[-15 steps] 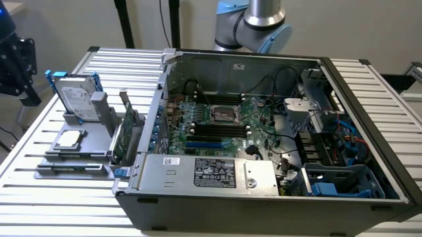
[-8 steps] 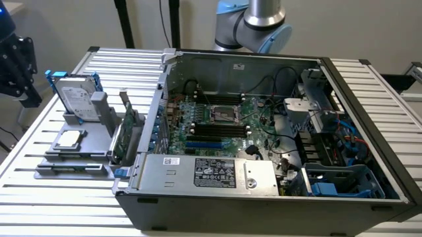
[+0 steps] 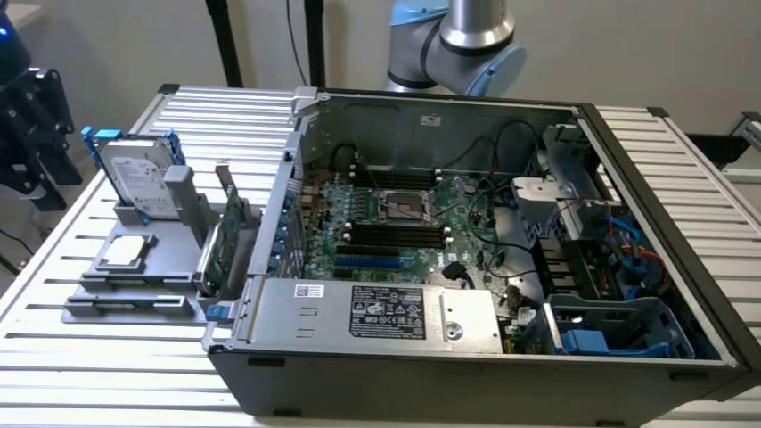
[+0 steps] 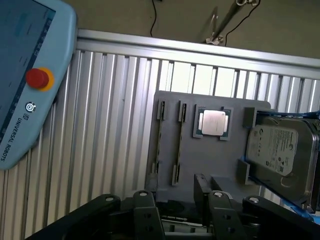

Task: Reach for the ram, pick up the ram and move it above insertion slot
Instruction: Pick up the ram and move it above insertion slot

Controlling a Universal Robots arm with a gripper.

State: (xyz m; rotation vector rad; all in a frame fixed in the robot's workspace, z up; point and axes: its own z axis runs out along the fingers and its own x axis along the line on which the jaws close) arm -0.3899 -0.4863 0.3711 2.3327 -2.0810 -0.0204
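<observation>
My gripper (image 3: pixel 36 169) hangs high at the exterior view's left edge, above and beside the grey holder (image 3: pixel 131 267). In the wrist view its two dark fingers (image 4: pixel 212 202) stand apart, and the gripper (image 4: pixel 175 195) is open with nothing between them. Beyond the fingers lies the grey holder (image 4: pixel 200 165) with two long narrow slots (image 4: pixel 178 145). A thin dark line runs along each slot, and I cannot tell whether either is the ram seen edge-on. The motherboard's black memory slots (image 3: pixel 393 236) lie inside the open computer case (image 3: pixel 356 357).
On the holder sit a silver processor (image 4: pixel 214 122) and a silver hard drive (image 4: pixel 282 150) in a blue bracket. An upright green expansion card (image 3: pixel 232 236) stands between holder and case. A light-blue teach pendant (image 4: pixel 25 75) with a red button lies on the ribbed metal table (image 4: pixel 110 125).
</observation>
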